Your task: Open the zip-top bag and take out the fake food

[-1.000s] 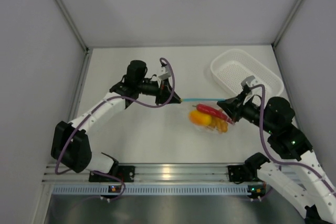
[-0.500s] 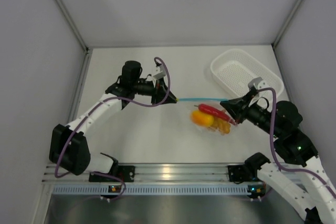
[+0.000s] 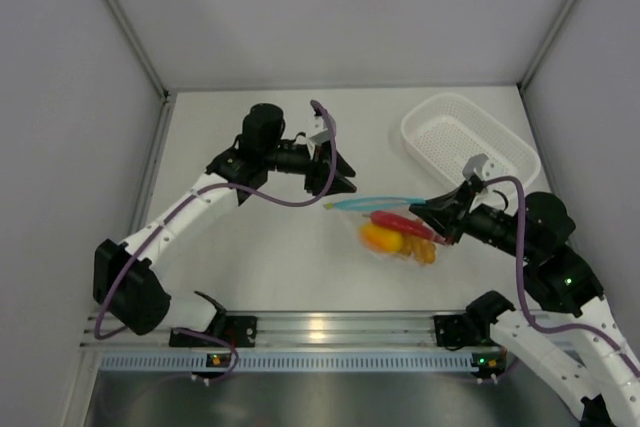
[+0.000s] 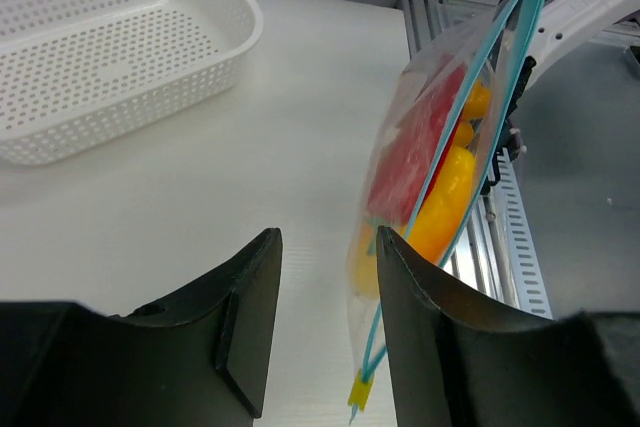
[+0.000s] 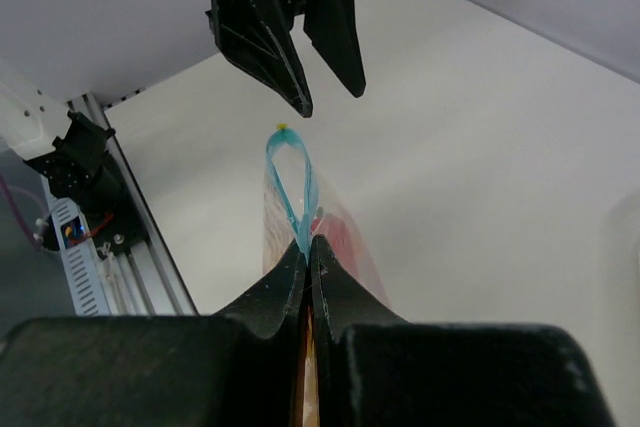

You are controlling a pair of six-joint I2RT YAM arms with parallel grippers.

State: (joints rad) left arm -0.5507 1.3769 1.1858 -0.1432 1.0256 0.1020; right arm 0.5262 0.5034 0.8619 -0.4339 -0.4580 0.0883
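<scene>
Above white table (image 3: 260, 267), left gripper (image 4: 325, 247) has released the zip-top bag (image 3: 388, 219).

From the right wrist, the right jaws cover most of the zip-top bag (image 5: 280, 217) behind their tips; only a red smear of the fake food (image 5: 343, 239) shows beside them. From the left wrist, the bag runs off the top edge beyond the left jaws, its pieces blurred; the basket (image 4: 130, 112) is cut off at the left.
</scene>
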